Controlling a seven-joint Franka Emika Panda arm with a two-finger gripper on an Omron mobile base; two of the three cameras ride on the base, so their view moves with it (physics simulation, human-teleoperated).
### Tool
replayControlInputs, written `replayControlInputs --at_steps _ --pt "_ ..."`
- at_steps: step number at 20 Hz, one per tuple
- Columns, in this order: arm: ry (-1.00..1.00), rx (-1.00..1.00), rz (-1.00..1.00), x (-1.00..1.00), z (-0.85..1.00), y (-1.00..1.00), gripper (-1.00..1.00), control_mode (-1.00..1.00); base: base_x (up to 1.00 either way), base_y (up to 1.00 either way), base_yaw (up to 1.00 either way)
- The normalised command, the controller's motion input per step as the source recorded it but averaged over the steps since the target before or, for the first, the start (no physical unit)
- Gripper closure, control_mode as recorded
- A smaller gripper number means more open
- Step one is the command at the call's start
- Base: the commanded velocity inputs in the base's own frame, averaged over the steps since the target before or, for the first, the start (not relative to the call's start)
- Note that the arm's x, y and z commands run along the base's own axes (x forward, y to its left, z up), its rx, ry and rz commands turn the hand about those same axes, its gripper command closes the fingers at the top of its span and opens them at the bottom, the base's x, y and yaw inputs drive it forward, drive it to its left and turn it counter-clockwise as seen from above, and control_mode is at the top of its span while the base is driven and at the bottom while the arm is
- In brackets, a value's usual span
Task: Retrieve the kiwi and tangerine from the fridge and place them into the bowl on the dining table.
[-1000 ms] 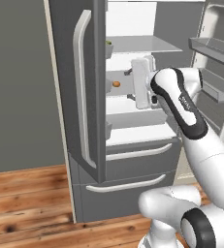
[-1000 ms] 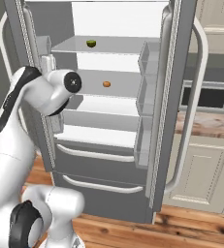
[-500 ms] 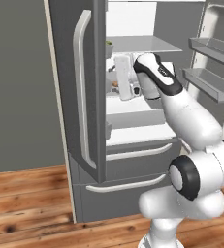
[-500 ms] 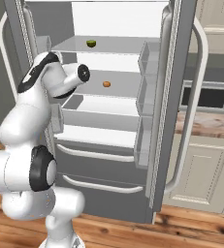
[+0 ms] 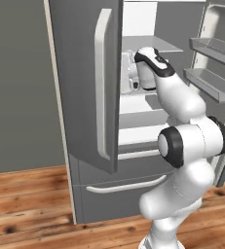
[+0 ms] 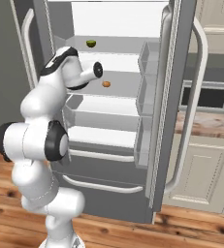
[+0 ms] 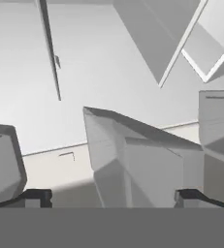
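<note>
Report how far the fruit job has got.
Done: the fridge stands open. In hand: the arm reaches inside at shelf level, end effector open and empty. Left: the kiwi sits on the top shelf and the tangerine on the shelf below, neither picked up, so both still have to go to the bowl.

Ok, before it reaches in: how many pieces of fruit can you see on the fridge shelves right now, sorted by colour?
Green: 1, the small round green fruit on the upper white shelf.
Orange: 1, the tiny round orange-brown tangerine on the shelf below it.
Total: 2 pieces, both lying loose inside the tall grey French-door fridge, neither in the end effector.
</note>
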Motion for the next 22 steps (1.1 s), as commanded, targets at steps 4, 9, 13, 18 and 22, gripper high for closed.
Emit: replayControlInputs --at_steps 4,9,13,18,22 --pt "-0.06 -0.2 0.09 -0.34 -0.23 1.0 -1.0 -1.0 0.0 0.0 0.0" --pt "-0.13 -0.31 0.12 -0.97 -0.14 1.0 -1.0 -1.0 0.0 0.0 0.0" --pt "-0.14 -0.29 0.07 -0.95 -0.09 1.0 -1.0 -1.0 0.0 0.0 0.0" --pt "-0.17 -0.28 0.05 -0.99 -0.06 1.0 -1.0 -1.0 0.0 0.0 0.0" --pt "-0.14 -0.26 0.05 -0.98 0.0 1.0 -1.0 -1.0 0.0 0.0 0.0"
